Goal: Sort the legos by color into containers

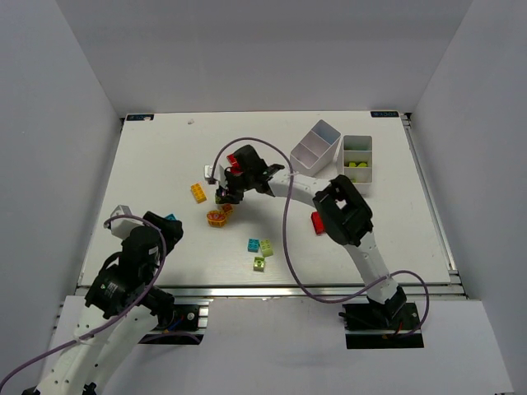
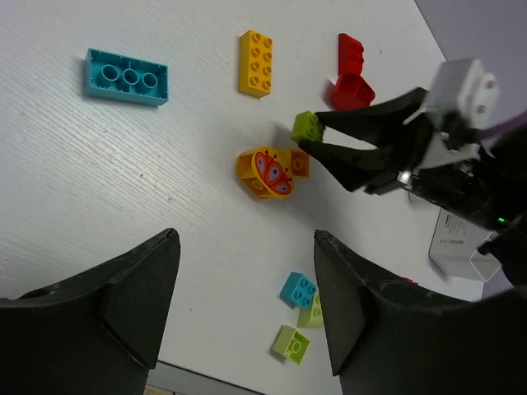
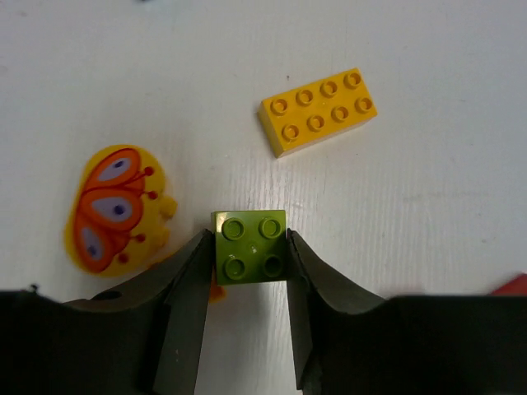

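Observation:
My right gripper (image 3: 248, 240) is shut on a dark-green four-stud lego (image 3: 249, 246), low over the table beside a yellow-orange butterfly piece (image 3: 111, 207) and a yellow lego (image 3: 318, 111). From above, that gripper (image 1: 224, 196) is left of centre. The left wrist view shows the held lego (image 2: 305, 126), two red legos (image 2: 350, 70), a cyan long lego (image 2: 127, 76), and a small cyan lego (image 2: 297, 289) beside two lime ones (image 2: 291, 343). My left gripper (image 2: 245, 239) is open and empty, above the table at the near left (image 1: 162, 227). Two white containers (image 1: 317, 146) (image 1: 356, 159) stand at the back right.
The left container leans tilted; the right one holds lime legos in its compartments. A red lego (image 1: 317, 222) lies by the right arm's elbow. A small cluster of cyan and lime legos (image 1: 259, 249) lies near the front edge. White walls enclose the table on three sides.

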Controlling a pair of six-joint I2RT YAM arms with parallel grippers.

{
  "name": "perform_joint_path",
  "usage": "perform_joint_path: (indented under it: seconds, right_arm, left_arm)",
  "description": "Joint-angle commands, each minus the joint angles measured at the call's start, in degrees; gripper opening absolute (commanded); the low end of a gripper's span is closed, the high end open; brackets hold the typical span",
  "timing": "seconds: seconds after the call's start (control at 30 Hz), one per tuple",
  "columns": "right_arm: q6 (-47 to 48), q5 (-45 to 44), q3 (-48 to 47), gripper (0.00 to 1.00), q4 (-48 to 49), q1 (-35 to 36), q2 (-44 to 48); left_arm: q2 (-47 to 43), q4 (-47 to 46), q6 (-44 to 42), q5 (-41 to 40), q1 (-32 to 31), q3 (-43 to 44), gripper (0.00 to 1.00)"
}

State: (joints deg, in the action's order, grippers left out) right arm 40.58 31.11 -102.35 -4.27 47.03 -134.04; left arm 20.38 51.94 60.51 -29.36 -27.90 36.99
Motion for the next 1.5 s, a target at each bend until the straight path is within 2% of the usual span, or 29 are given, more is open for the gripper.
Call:
perform_joint_path:
  seconds: [0.0,0.1,0.2,0.27,0.43,0.57,0.7,0.73,0.83,0.97,1.07,1.3,1.47]
  right_arm:
    - [-4.1,4.7,4.1,0.02,3.7,-2.4,11.8]
    - [-8.3,5.4,8.9,0.0,2.3,-5.5,20.5]
    - [-11.2,4.3,13.0,0.0,-2.3,-10.3,25.3]
    - [-11.9,3.4,19.0,0.0,-4.2,-13.3,30.7]
    - [-12.4,1.2,31.8,0.0,-9.6,-27.1,43.8]
    - [-18.0,-7.0,36.0,0.0,-11.9,-37.9,50.4]
    - [-25.7,-13.3,39.2,0.0,-11.8,-42.3,54.7]
    - [-30.4,-18.3,40.1,0.0,-10.9,-42.5,55.3]
    - [-37.3,-25.5,42.3,0.0,-6.3,-42.9,55.5]
    - [-47.1,-25.8,38.1,0.0,-6.3,-45.3,50.4]
    - [-50.3,-25.4,35.4,0.0,-6.5,-46.3,47.2]
    - [-49.7,-25.2,32.5,0.0,-2.9,-46.3,42.6]
    - [-48.6,-24.8,29.8,0.0,-2.0,-46.4,39.4]
  left_arm:
    - [0.2,-3.0,0.7,0.4,0.2,-0.9,0.75]
    - [1.3,-7.0,0.1,2.4,0.2,-2.8,0.75]
    - [3.8,-12.6,-1.1,4.3,0.2,-4.9,0.75]
    - [6.5,-17.1,-2.3,6.8,0.2,-5.8,0.75]
    - [14.8,-26.5,-7.0,14.4,0.2,-6.8,0.76]
    - [23.2,-34.1,-9.8,19.4,0.3,-6.0,0.77]
    - [31.5,-37.4,-12.6,22.4,0.3,-3.9,0.77]
    - [32.6,-37.8,-13.0,22.8,0.3,-3.5,0.77]
    - [35.1,-38.9,-14.1,23.7,0.3,-2.3,0.78]
    - [36.0,-38.8,-14.7,24.0,0.3,-1.8,0.78]
    - [35.1,-38.2,-14.3,23.9,0.3,-2.7,0.78]
    - [30.4,-39.2,-10.0,23.3,0.3,-7.1,0.78]
    - [30.0,-38.1,-9.8,22.8,0.3,-7.0,0.78]
